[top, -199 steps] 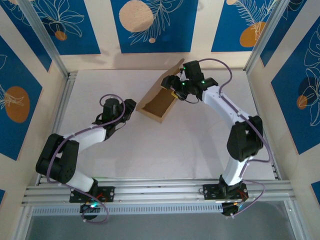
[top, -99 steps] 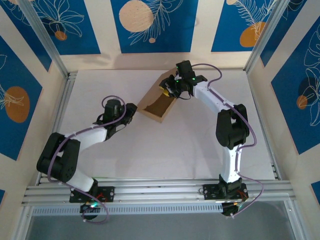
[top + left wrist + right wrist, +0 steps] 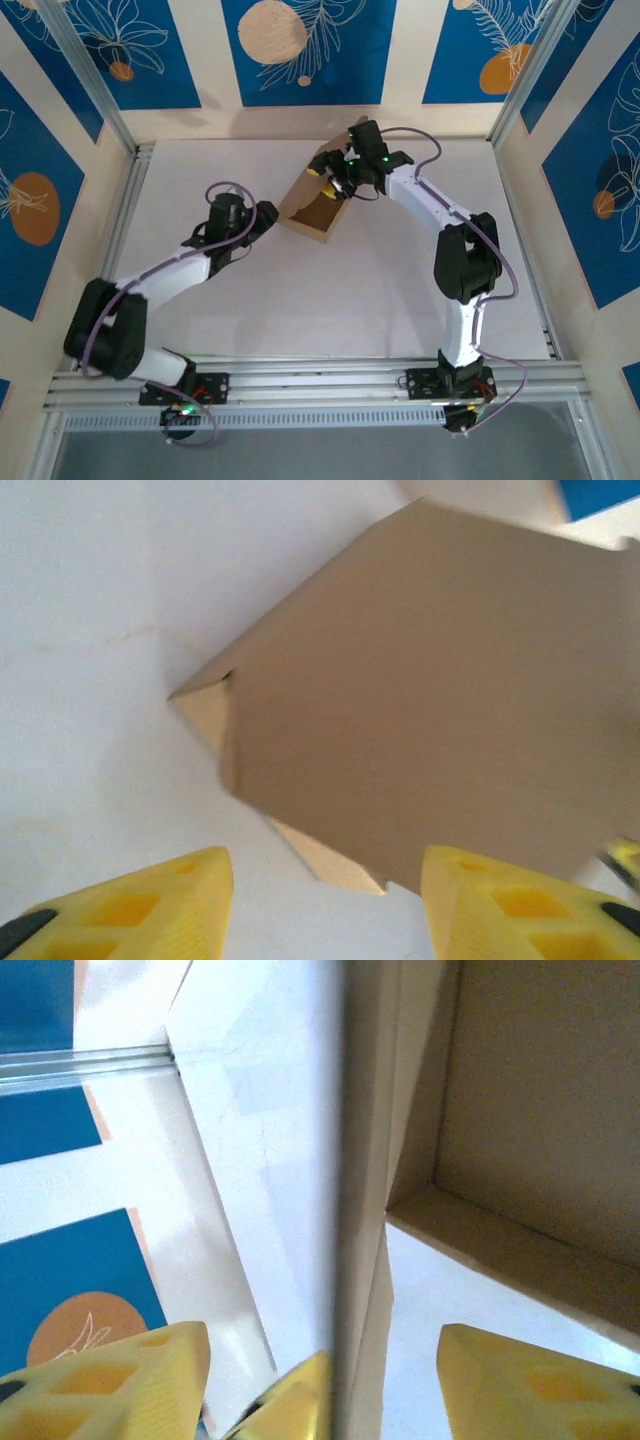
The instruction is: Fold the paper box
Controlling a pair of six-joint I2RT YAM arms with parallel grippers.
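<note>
The paper box (image 3: pixel 318 212) is a shallow brown cardboard tray lying at an angle at the table's back middle, with a flap raised along its left long side. My left gripper (image 3: pixel 270 213) sits just off the box's near left corner. In the left wrist view it (image 3: pixel 325 905) is open, with bare table between its yellow fingertips and the box's outer wall (image 3: pixel 430 680) just ahead. My right gripper (image 3: pixel 333 180) is at the box's far end. In the right wrist view it (image 3: pixel 320 1385) is open and straddles an upright box wall (image 3: pixel 365 1210), with the box's inside (image 3: pixel 530 1090) to the right.
The white table (image 3: pixel 400 290) stretches in front of and to the right of the box. Aluminium posts and blue-and-cream panels (image 3: pixel 300 50) close in the back and sides. A metal rail (image 3: pixel 320 375) carrying both arm bases runs along the near edge.
My right gripper has shifted left along the box's far end. My left gripper has advanced a little toward the box's corner.
</note>
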